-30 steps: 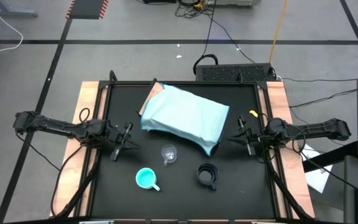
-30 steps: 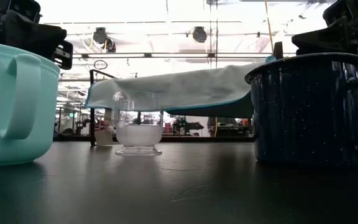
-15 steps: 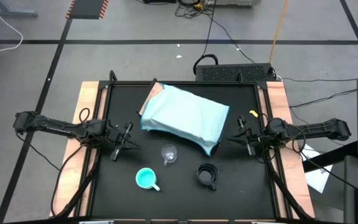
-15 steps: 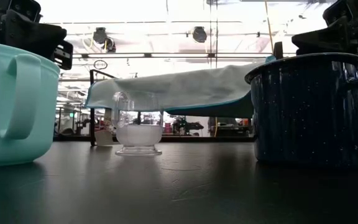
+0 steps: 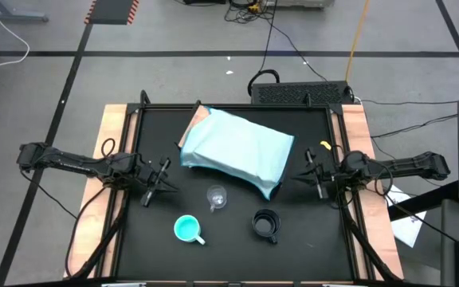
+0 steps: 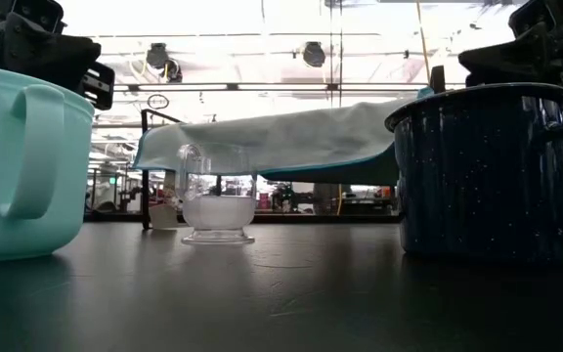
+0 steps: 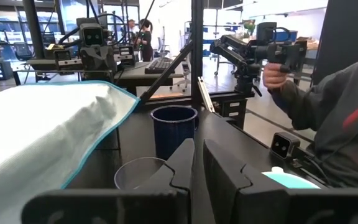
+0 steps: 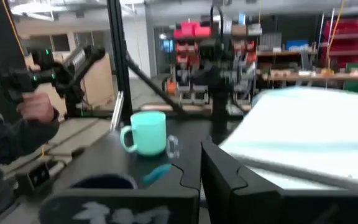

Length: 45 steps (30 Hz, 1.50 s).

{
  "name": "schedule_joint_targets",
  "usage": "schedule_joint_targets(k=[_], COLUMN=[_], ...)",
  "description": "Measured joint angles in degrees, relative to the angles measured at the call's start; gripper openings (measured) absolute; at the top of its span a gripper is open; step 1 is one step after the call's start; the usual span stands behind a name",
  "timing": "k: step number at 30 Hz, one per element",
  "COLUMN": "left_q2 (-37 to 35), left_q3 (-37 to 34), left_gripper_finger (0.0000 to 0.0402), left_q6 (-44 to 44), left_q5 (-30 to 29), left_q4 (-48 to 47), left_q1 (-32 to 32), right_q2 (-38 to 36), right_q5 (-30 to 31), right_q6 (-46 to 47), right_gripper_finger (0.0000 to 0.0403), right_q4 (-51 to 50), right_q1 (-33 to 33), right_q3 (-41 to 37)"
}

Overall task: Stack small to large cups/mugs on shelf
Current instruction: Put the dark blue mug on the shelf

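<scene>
The light blue shelf (image 5: 237,150) lies at the table's far middle, raised, with a pale tan edge. The tiny clear glass cup (image 5: 216,196) stands upright on the black tabletop just near of it. The teal mug with teal handle (image 5: 186,229) stands near left, and the black handled mug (image 5: 265,224) near right. My left gripper (image 5: 162,177) is shut and empty, hovering left of the glass cup (image 7: 138,174). My right gripper (image 5: 309,174) is shut and empty, hovering beside the shelf's right end.
Pale wooden strips (image 5: 116,127) run along the table's left and right sides. A small yellow object (image 5: 324,145) lies at the right edge. A person's sleeve (image 7: 340,112) and hand (image 8: 36,112) show beyond the near edge. Bare black tabletop (image 5: 229,255) lies near of the cups.
</scene>
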State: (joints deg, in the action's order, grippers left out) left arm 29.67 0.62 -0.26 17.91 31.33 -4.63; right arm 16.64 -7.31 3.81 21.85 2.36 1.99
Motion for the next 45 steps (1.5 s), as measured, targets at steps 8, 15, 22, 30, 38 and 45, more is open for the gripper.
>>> schedule_joint_targets(k=[8, 15, 22, 30, 38, 45], left_q2=[0.0, 0.0, 0.0, 0.0, 0.0, 0.0], left_q3=[0.0, 0.0, 0.0, 0.0, 0.0, 0.0], left_gripper_finger=[0.0037, 0.0037, 0.0037, 0.0037, 0.0037, 0.0037], left_q6=[0.0, -0.3, -0.3, -0.3, -0.3, 0.1], left_q5=[0.0, 0.0, 0.0, 0.0, 0.0, 0.0], left_q4=[-0.4, -0.3, -0.3, -0.3, -0.3, -0.3], left_q1=[0.0, 0.0, 0.0, 0.0, 0.0, 0.0], right_q2=[0.0, 1.0, 8.4, 19.2, 26.5, 27.8], right_q5=[-3.4, -13.9, -13.8, -13.9, -13.9, -13.2], right_q6=[-4.5, -8.0, -9.1, -9.7, -14.7, -12.3], right_gripper_finger=[0.0, 0.0, 0.0013, 0.0097, 0.0165, 0.0182], right_q4=[11.3, 9.3, 1.0, -8.7, -20.1, -21.3], right_q1=[0.0, 0.1, 0.3, 4.1, 9.9, 13.6], right_q3=[0.0, 6.0, 15.1, 25.8, 34.7, 36.0])
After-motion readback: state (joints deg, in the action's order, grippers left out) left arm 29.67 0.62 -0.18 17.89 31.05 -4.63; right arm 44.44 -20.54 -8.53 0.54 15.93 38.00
